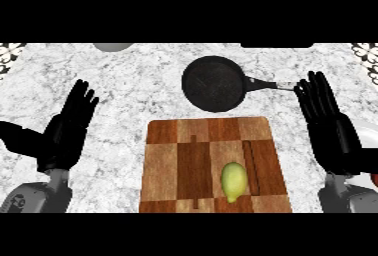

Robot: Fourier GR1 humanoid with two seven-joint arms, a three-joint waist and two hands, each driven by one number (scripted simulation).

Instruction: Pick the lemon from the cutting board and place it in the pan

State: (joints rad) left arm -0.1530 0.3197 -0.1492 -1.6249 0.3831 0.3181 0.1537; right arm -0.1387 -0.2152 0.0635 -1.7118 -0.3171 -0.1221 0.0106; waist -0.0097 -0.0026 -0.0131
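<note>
Now: lemon (233,181) near cutting board (177,165) front edge | pan (212,83) beyond

I see the lemon (233,181), pale yellow-green and oval, lying on its side on the cutting board (184,160), in the board's near right part, with its long axis pointing away from me. The cutting board is a wooden rectangle made of light and dark brown blocks, and it lies flat. The pan (212,83) is black and round, just beyond the board's far edge, with its handle pointing to the right.
</note>
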